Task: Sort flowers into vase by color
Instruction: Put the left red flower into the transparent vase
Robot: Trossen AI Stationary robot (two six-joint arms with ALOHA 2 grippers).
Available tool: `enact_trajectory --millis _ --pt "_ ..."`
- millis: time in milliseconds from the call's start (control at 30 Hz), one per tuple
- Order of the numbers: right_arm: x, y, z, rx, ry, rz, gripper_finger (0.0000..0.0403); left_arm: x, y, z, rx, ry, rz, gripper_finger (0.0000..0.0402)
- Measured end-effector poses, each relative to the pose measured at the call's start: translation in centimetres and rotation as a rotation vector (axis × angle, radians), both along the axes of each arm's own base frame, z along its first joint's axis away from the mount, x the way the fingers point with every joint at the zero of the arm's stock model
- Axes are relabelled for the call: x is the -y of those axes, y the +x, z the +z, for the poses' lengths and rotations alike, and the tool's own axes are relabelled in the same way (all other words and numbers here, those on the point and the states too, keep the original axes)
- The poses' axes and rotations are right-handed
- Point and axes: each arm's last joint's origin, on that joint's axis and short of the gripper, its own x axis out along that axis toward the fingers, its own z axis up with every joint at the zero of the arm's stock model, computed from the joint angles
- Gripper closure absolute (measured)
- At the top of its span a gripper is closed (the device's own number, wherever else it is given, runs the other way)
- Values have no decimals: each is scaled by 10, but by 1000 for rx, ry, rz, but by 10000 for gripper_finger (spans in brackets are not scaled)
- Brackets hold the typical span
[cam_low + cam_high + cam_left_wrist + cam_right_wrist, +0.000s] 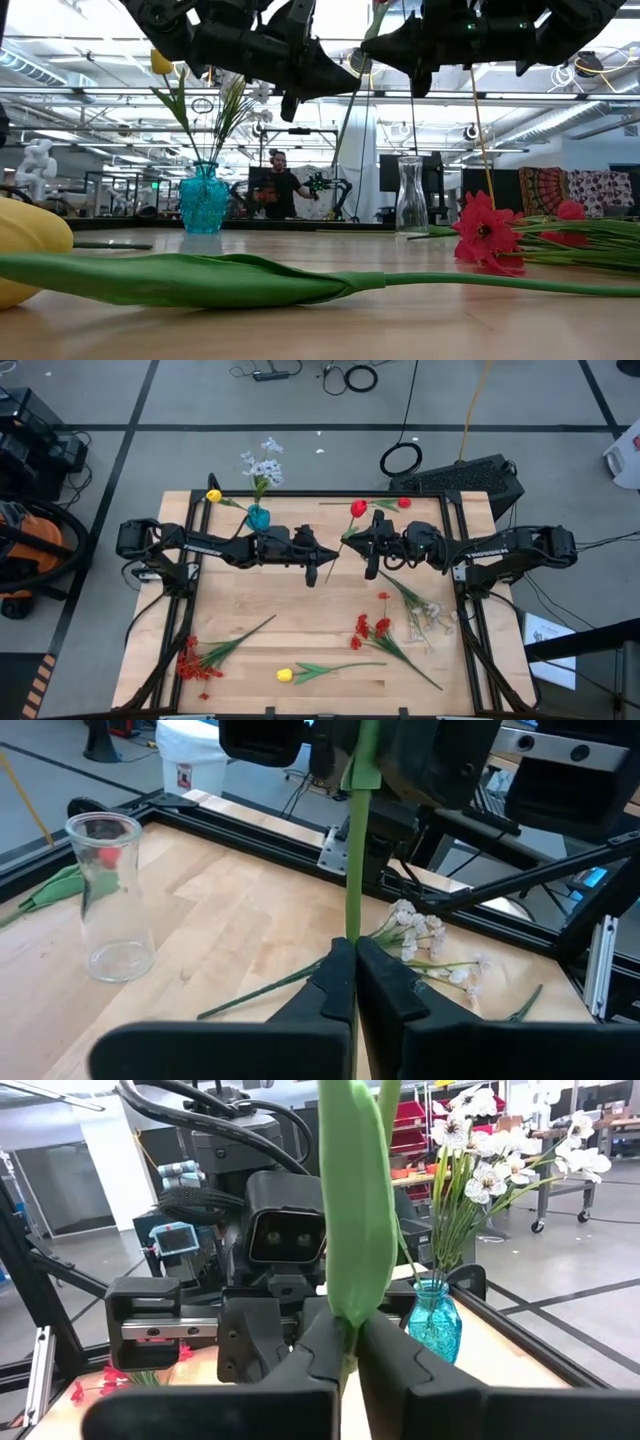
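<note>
held flower: we saw one red tulip on a green stem, raised above the table just right of the teal vase, its stem running down-left between the two grippers.
left gripper: the left gripper was pressed together on the lower stem of that tulip, right of the teal vase, over the table's middle.
right gripper: the right gripper was pinched on the same stem at a leaf, farther right of the teal vase, facing the left one.
teal vase: it stood upright near the far edge, holding white-blue flowers and a yellow one.
clear vase: the clear vase stood upright well right of the teal vase; a red bloom showed at it, but we could not tell whether it was inside.
flowers on table: on the near side from the teal vase lay a red spray, a yellow tulip, red blossoms and a white sprig.
background: a person stood beyond the teal vase in the low view.
</note>
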Motion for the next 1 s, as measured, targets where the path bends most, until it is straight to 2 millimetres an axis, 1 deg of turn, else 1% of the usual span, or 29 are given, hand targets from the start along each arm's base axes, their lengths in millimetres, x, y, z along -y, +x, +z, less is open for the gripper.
enact_trajectory --millis 100,333,467,533,633,733,833,933,1000 --pt "0 0 0 -1 0 0 390 1 0 0 0 1 -2 371" --pt "0 0 -1 -10 2 -1 399 4 0 -1 -8 7 -11 317" --pt "1 -1 -3 -36 4 -11 399 2 -5 -2 -78 0 -4 294" --pt "3 -3 -2 -49 7 -22 399 -4 -14 4 -117 -5 13 290" --pt "6 -7 0 -69 10 -54 399 -12 -29 18 -145 -10 50 288" --pt "9 -15 6 -75 -8 -131 399 -14 -45 30 -183 -14 61 288" --pt "14 -28 16 -77 -53 -245 399 -11 -62 38 -244 -1 53 288" --pt "21 -44 28 -56 -75 -370 399 -3 -75 34 -367 -2 70 288" --pt "26 -55 38 -21 -85 -436 399 2 -83 24 -432 15 135 288"
